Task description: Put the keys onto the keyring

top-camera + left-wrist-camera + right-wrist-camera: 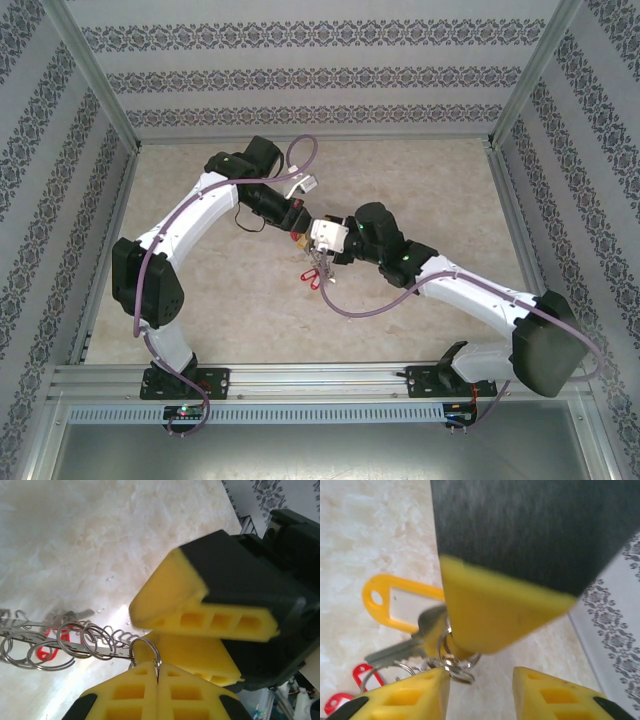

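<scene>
- While both arms meet over the middle of the table [240,320], I record the left gripper [157,672] fully closed, its tips pinching a small split ring [146,650].
- Right gripper [480,677]: fingers set wide apart, with the left gripper's yellow finger directly ahead of the gap.
- Keyring [70,647]: a run of wire loops strung out just beside the pinched ring, with a red tag [45,652] behind them.
- Key [395,652]: silver, with its yellow tag [395,602] above it, its head against the left gripper's finger. I cannot tell whether it is threaded.
</scene>
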Robot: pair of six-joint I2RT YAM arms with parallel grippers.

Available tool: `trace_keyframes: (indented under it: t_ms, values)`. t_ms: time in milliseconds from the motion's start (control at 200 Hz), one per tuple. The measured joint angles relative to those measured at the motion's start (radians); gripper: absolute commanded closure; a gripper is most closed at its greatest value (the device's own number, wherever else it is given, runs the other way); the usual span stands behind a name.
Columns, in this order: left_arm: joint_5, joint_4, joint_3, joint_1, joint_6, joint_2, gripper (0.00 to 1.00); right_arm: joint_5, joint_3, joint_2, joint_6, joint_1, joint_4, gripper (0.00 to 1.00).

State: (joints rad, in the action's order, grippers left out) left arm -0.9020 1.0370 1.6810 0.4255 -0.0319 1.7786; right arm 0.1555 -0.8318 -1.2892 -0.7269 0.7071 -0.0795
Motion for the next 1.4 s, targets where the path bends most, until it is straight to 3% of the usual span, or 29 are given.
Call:
trace_keyframes:
  t_ms: [220, 545, 844, 1064, 1304, 1399]
  values:
    - [-0.038, -0.147, -0.050, 0.007, 0.235, 0.000, 1.00, 0.020, 0.107, 0.111, 0.050, -0.090, -0.008, 0.53]
    - [0.005, -0.306, -0.088, 0.006, 0.621, -0.001, 1.00, 0.153, 0.233, 0.272, 0.182, -0.097, -0.038, 0.50]
    - [0.069, -0.387, -0.154, 0.006, 0.930, -0.019, 1.00, 0.135, 0.225, 0.227, 0.357, -0.080, -0.148, 0.42]
    - [0.101, -0.399, -0.183, 0.006, 1.077, -0.024, 1.00, 0.065, 0.218, 0.125, 0.365, -0.026, -0.195, 0.37]
    - [0.103, -0.428, -0.220, 0.006, 1.164, -0.035, 1.00, -0.041, 0.174, 0.023, 0.326, 0.020, -0.246, 0.41]
    - [0.103, -0.435, -0.231, 0.006, 1.178, -0.036, 1.00, -0.061, 0.158, 0.007, 0.309, 0.022, -0.260, 0.55]
